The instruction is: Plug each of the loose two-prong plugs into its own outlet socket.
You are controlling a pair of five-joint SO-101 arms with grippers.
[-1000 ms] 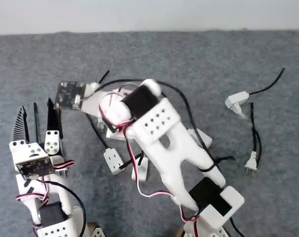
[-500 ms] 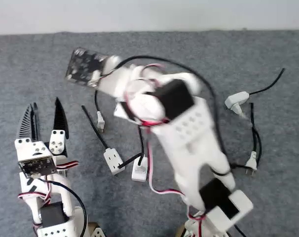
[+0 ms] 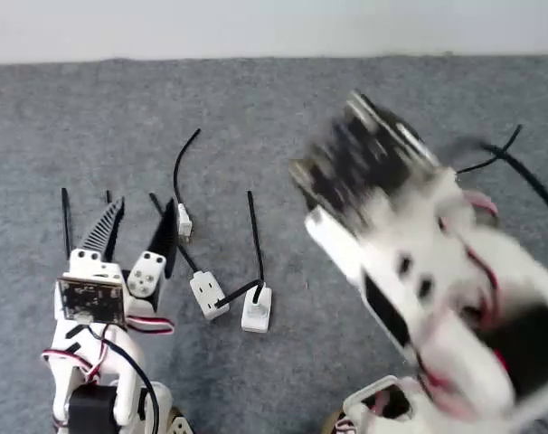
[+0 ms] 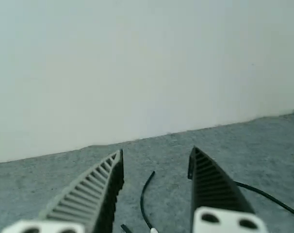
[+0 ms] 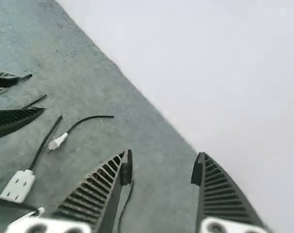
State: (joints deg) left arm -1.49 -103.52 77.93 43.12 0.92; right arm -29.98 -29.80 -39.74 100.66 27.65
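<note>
A small white two-prong plug point(image 3: 184, 220) lies on the grey mat, its black cord curving toward the far side. Nearer me lie two white outlet sockets point(image 3: 208, 295) point(image 3: 256, 308), each on a short black cord. My left gripper point(image 3: 146, 206) stands open just left of the plug, nothing between its fingers. In the left wrist view the left gripper point(image 4: 156, 155) frames a black cord point(image 4: 143, 201). My right gripper point(image 5: 164, 160) is open and empty, lifted above the mat. Its view takes in the plug point(image 5: 56, 142) and one socket point(image 5: 18, 186).
The right arm point(image 3: 419, 271) is a raised blur over the right side of the mat and covers what lies there. A black cord end point(image 3: 512, 137) pokes out at the far right. A white wall point(image 4: 147, 63) bounds the mat's far edge.
The right arm has swung up and to the right, off the middle of the mat, uncovering more of the plug's cord and one socket's cord. The left gripper has shifted right, closer to the plug.
</note>
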